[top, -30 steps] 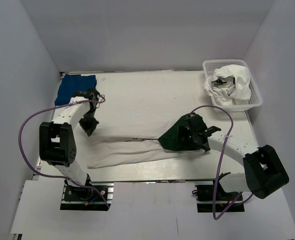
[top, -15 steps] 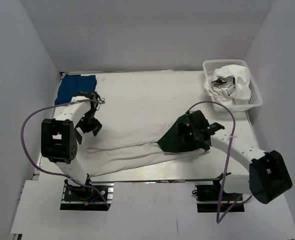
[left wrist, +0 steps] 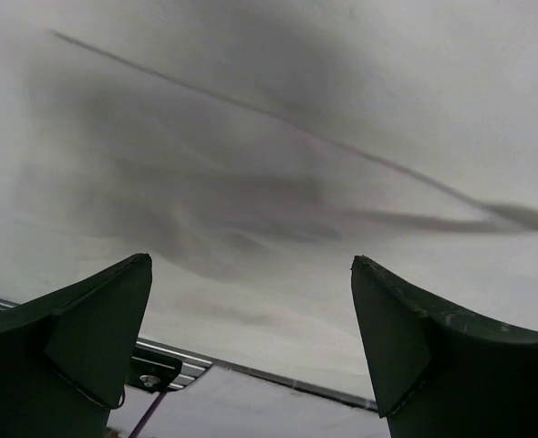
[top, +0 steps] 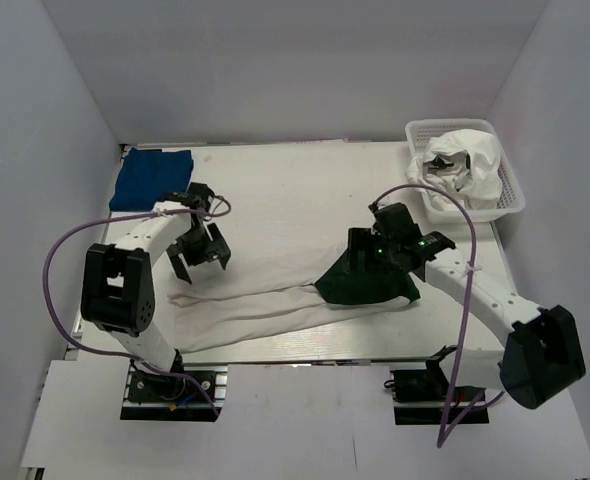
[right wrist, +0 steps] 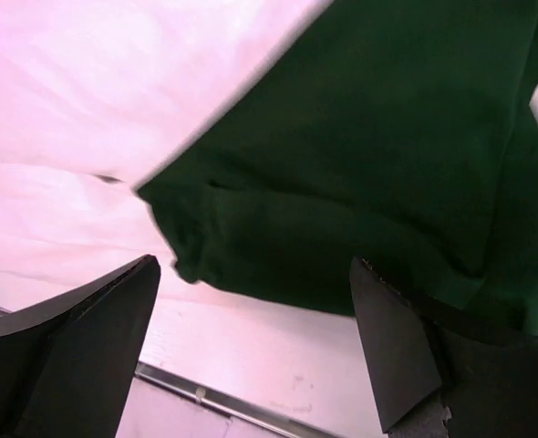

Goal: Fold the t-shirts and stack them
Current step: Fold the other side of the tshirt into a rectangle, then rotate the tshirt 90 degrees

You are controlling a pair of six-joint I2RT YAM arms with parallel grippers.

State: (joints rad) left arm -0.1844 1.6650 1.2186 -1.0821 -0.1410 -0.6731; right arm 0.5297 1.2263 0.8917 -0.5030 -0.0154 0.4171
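The left claw [top: 198,262] had just sprung wide, dropping the white tee with dark green sleeves [top: 255,305] in a long strip across the lower middle of the pale surface [top: 295,190], the right claw [top: 361,262] released above its sleeve, folding unfinished.

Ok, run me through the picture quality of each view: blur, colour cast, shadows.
Top external: sharp and evenly lit, with only soft shadows on the table. Left wrist: the claw fingers are crisp, but everything beyond them is smeared, with a broad grey shadow. Right wrist: the white around the green sleeve has a pink cast, and the sleeve itself looks soft.
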